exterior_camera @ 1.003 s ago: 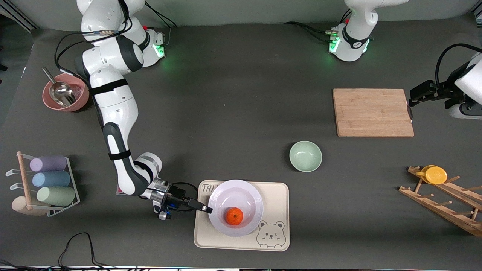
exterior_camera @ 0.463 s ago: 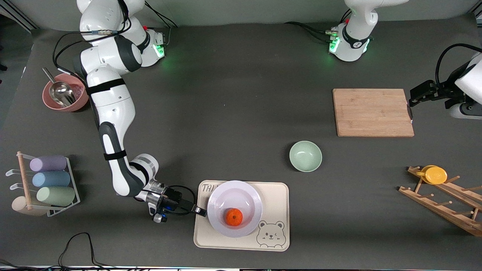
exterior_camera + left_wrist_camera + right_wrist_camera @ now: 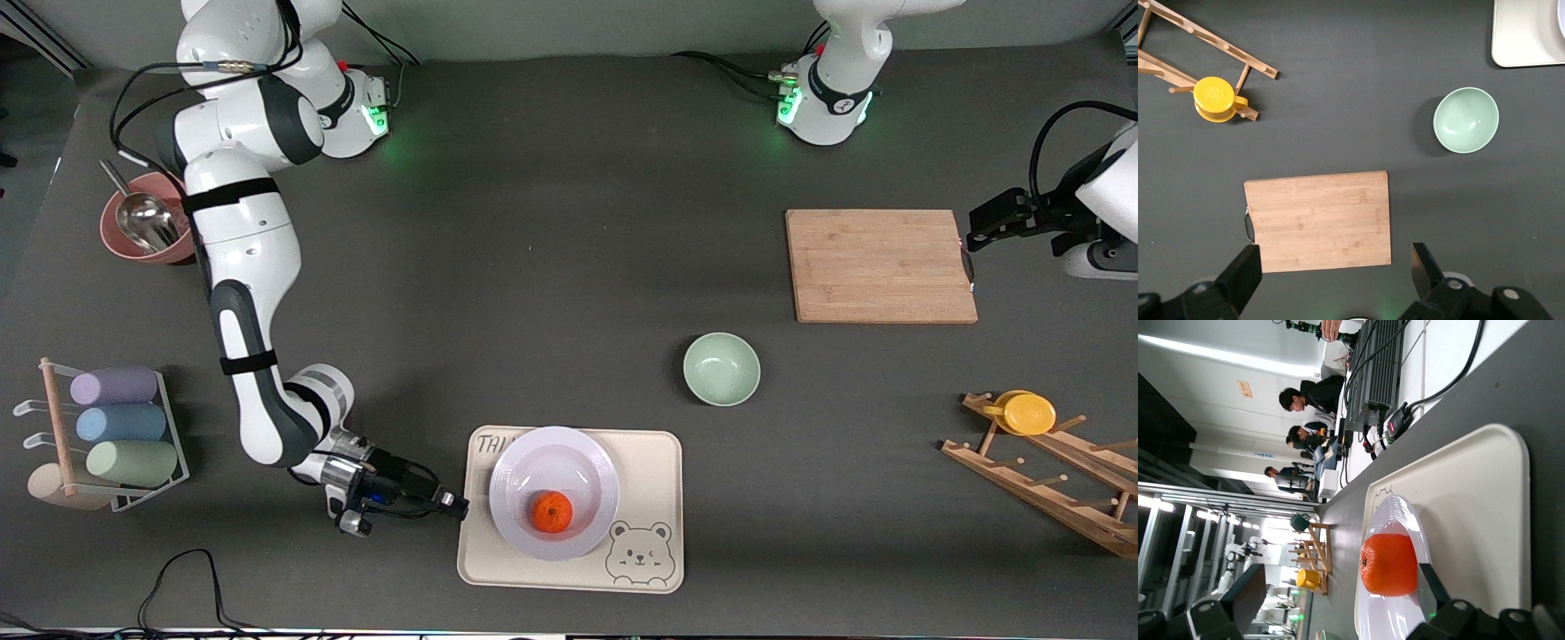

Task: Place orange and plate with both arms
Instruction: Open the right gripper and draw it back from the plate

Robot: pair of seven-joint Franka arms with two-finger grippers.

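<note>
I see the orange (image 3: 552, 513) sitting in the plate (image 3: 554, 491), which rests on the bear-printed tray (image 3: 653, 498). My right gripper (image 3: 455, 505) hangs spread and empty just beside the tray's edge; the left gripper (image 3: 1331, 280) waits, spread, above the cutting board (image 3: 1318, 221). Placing looks finished; next I'd retract.

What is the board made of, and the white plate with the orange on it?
The board looks like wood, likely bamboo: pale brown with straight grain strips, matte. The plate looks like smooth glossy ceramic or plastic; which one cannot be told. It carries the orange.
</note>
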